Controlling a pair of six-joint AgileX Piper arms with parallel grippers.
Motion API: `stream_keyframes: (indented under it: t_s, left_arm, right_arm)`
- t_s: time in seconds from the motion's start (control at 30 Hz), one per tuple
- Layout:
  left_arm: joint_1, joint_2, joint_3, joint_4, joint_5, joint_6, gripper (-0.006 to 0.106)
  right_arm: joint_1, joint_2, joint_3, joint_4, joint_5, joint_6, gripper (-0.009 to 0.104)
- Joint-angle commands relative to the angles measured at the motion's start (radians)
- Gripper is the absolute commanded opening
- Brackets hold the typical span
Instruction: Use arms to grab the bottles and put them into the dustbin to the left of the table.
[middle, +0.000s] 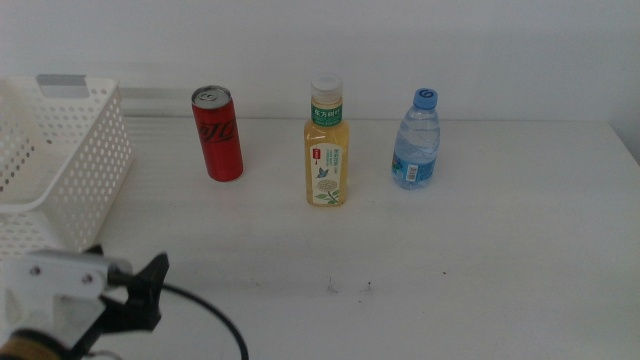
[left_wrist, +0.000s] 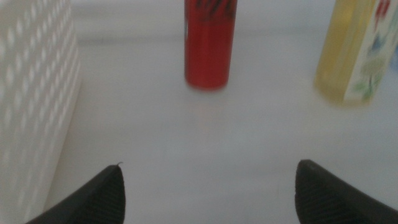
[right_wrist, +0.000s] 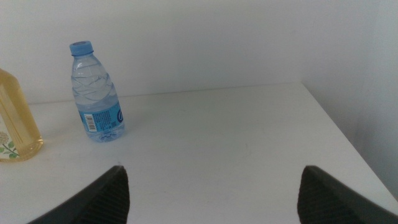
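Middle view showed the left gripper (middle: 150, 290) low by the bin (middle: 60, 160), jaws wide apart and holding nothing, pointed at the can (middle: 217, 133). Tea (middle: 326, 145) and water (middle: 416, 140) stood beside it. The right gripper (right_wrist: 211, 193) waited, spread wide too.

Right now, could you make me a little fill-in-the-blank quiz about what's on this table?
1. The red can stands nearest the white ____.
2. The water bottle has a ____ cap.
3. The container between the can and the water bottle is the ____ tea bottle.
4. The left gripper is open and holds ____.

Missing words: basket; blue; yellow; nothing
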Motion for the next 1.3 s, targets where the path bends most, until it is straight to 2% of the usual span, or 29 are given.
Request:
stream_keyframes:
  t_s: [0.0, 0.17, 0.27, 0.67, 1.27]
  left_arm:
    - [-0.003, 0.002, -0.050, 0.021, -0.020, -0.041, 0.094]
    - [-0.003, 0.004, -0.252, 0.095, 0.210, -0.057, 0.094]
    - [-0.003, 0.029, -0.346, 0.099, 0.285, -0.056, 0.094]
    - [-0.003, 0.308, -0.550, 0.097, 0.110, -0.057, 0.094]
    - [-0.003, 0.453, -0.737, 0.109, 0.099, -0.069, 0.094]
  right_arm:
    - [-0.005, -0.004, 0.003, -0.012, -0.010, -0.003, 0.088]
    - [-0.005, -0.004, 0.003, -0.012, -0.010, -0.003, 0.088]
    - [-0.005, -0.004, 0.003, -0.012, -0.010, -0.003, 0.088]
    - [-0.005, -0.004, 0.003, -0.012, -0.010, -0.003, 0.088]
    - [-0.005, -0.004, 0.003, -0.012, -0.010, -0.003, 0.088]
